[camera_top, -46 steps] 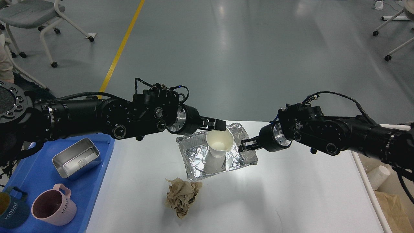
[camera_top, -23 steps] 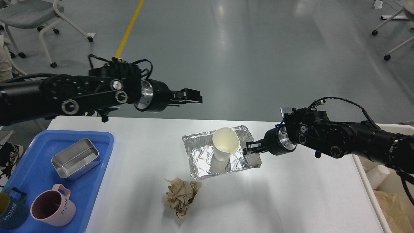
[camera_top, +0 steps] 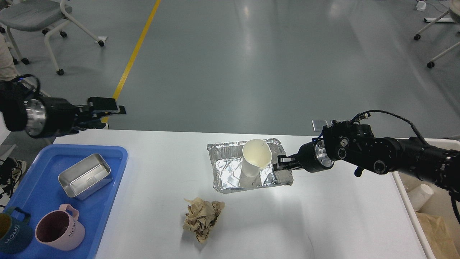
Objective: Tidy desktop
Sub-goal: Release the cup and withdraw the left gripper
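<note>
A crumpled foil tray point(camera_top: 230, 172) is held up above the white desktop. A white paper cup point(camera_top: 256, 158) stands upright inside that tray. My right gripper point(camera_top: 282, 164) comes in from the right and is shut on the foil tray's right rim, beside the cup. A wad of crumpled brown paper point(camera_top: 203, 218) lies in front of the tray. Far to the left, my left gripper point(camera_top: 109, 108) hovers above the table's far-left corner, open and holding nothing.
A blue tray point(camera_top: 36, 190) at the left holds a steel box point(camera_top: 85, 175), a pink mug point(camera_top: 59, 232) and a dark blue mug point(camera_top: 12, 233). A beige bin point(camera_top: 436, 212) with trash stands off the right edge. Chairs stand on the floor beyond.
My left gripper let go of the paper cup's rim and swung up and far to the left. The cup stays standing in the foil tray, and the right gripper keeps hold of the rim.
</note>
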